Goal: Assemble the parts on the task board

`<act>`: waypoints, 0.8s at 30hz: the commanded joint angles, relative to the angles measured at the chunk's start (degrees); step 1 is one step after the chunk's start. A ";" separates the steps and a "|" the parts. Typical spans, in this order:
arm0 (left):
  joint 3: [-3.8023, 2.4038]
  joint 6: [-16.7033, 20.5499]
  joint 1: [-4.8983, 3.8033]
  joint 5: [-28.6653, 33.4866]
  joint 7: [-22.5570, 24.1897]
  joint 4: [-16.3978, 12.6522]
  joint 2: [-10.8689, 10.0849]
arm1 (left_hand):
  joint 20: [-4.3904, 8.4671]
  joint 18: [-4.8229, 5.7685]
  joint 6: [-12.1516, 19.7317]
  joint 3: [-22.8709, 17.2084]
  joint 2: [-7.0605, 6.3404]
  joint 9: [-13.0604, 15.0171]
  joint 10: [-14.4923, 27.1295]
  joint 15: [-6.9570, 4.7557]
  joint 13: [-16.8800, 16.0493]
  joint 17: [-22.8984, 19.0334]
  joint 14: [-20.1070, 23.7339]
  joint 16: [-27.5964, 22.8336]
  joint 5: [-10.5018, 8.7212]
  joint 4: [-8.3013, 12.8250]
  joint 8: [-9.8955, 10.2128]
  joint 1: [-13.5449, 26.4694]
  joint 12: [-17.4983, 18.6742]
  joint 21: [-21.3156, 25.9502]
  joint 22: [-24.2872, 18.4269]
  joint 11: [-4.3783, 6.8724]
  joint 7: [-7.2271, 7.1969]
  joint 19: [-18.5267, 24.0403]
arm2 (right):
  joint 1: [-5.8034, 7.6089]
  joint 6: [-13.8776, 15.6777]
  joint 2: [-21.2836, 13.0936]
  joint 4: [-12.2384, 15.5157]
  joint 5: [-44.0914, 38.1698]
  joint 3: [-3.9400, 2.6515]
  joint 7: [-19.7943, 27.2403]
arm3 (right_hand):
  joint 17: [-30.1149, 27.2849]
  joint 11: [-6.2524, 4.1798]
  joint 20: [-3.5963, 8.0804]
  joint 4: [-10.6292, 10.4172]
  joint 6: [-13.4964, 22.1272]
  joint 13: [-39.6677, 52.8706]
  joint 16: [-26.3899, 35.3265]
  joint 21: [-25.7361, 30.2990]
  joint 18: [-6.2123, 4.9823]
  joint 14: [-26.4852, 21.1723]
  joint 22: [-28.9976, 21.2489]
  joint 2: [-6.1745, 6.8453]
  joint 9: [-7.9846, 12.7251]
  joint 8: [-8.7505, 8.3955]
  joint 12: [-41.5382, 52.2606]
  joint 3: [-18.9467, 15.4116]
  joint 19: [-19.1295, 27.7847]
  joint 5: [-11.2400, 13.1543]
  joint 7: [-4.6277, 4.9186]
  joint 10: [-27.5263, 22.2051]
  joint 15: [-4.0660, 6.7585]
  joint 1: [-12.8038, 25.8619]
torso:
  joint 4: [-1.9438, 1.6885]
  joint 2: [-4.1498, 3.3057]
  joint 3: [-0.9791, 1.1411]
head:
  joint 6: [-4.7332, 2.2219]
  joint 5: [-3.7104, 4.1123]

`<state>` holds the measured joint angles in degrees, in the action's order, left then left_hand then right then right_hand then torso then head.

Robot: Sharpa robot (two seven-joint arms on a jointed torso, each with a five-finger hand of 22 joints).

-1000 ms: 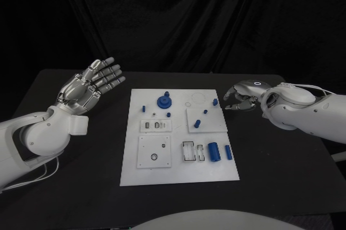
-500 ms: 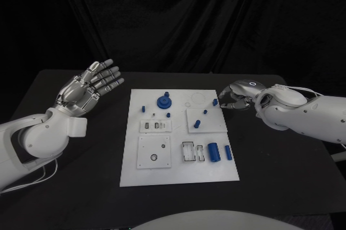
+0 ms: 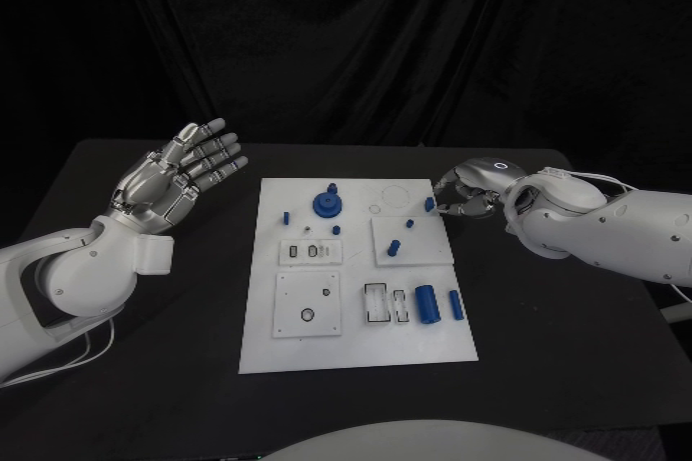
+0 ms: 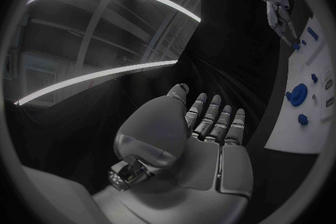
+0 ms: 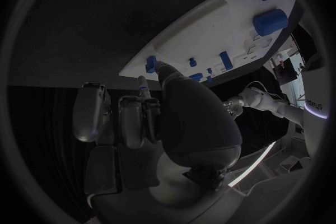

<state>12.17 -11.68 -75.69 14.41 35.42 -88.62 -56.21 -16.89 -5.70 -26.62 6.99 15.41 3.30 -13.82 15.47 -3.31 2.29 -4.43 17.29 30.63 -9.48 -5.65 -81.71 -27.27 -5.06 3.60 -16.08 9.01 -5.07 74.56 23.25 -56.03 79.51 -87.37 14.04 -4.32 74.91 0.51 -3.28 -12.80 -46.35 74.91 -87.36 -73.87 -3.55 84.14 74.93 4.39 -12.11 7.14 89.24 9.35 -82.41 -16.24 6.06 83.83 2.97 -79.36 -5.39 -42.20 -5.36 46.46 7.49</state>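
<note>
The white task board [image 3: 361, 326] lies mid-table. A small blue peg [image 3: 430, 203] stands at its far right corner. My right hand [image 3: 464, 195] hovers at that corner with fingers curled toward the peg. In the right wrist view the thumb tip [image 5: 160, 68] touches the peg [image 5: 150, 63], while another fingertip [image 5: 142, 89] stays just short of it, so a pinch is not plain. The left wrist view shows the same peg [image 4: 296, 45] at the right hand's fingertips [image 4: 285, 25]. My left hand [image 3: 176, 173] is raised left of the board, fingers spread, holding nothing.
On the board a round blue part [image 3: 329, 201] sits at the far middle, with small blue pegs [image 3: 286, 218] [image 3: 394, 247] near it. Two blue cylinders [image 3: 428, 302] [image 3: 456, 304] lie at the near right. Black table [image 3: 562, 331] surrounds the board.
My right hand has moved slightly left, still at the board's far right corner by the small peg. The left hand has stayed raised and spread.
</note>
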 commanded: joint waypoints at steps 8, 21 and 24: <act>-0.06 -1.10 0.19 0.22 0.34 -0.01 0.06 | 0.11 0.61 -0.14 -0.45 0.22 0.06 -0.19 0.15 -0.08 0.06 -0.36 0.18 0.24 0.00 -0.25 0.64 -0.29 -0.13 -0.08 -0.05 5.06 -0.29 | -0.72 0.06 1.70 -1.89 0.54 -0.06 -0.70 | 10.77 0.37 -0.21 0.25 -0.15 13.61 0.54 0.77 -0.36 4.59 8.93 0.37 0.21 -0.29 -0.28 -0.29 0.50 3.65 0.48 4.86 -0.14 -0.71 | -0.03 0.03 -0.05 | 0.05 0.03; -0.07 -1.42 0.38 0.22 0.05 0.11 0.15 | 0.11 0.63 -0.07 -0.60 0.26 0.05 -0.25 0.16 -0.09 0.04 -0.30 0.05 0.29 0.08 -0.23 0.69 -0.36 -0.05 -0.14 -0.11 5.06 -0.21 | -1.19 1.19 3.73 -3.50 0.54 -0.15 -0.44 | 10.32 0.45 -0.28 0.26 -0.22 13.40 0.88 1.38 -0.48 4.47 8.79 0.58 0.26 -0.32 -0.43 -0.66 0.68 5.37 0.55 4.68 -0.21 -0.67 | -0.06 -0.01 0.00 | 0.12 -0.01; -0.07 -1.44 0.40 0.22 -0.03 0.13 0.14 | 0.11 0.63 -0.07 -0.60 0.26 0.05 -0.25 0.16 -0.09 0.04 -0.30 0.05 0.29 0.08 -0.23 0.69 -0.36 -0.05 -0.14 -0.11 5.06 -0.21 | -1.25 1.25 3.99 -3.75 0.54 -0.17 -0.45 | 10.32 0.45 -0.28 0.26 -0.22 13.40 0.88 1.38 -0.48 4.47 8.79 0.58 0.26 -0.32 -0.43 -0.66 0.68 5.37 0.55 4.68 -0.21 -0.67 | -0.03 0.00 0.00 | 0.16 -0.05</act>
<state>12.17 -12.11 -75.35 14.43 35.13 -88.43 -56.14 -16.89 -5.71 -26.62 6.68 15.64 3.29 -13.82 15.47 -3.30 2.28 -4.42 17.29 30.63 -9.48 -5.64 -81.48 -27.27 -5.06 3.54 -16.07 9.01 -5.06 73.48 23.40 -52.04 75.92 -86.81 13.92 -4.37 74.91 0.72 -3.49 -12.48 -46.57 74.91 -86.79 -72.87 -3.55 84.14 74.92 4.81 -11.91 7.15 89.01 9.02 -82.20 -11.05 6.27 84.04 2.97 -79.77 -5.45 -42.19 -5.39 46.58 7.48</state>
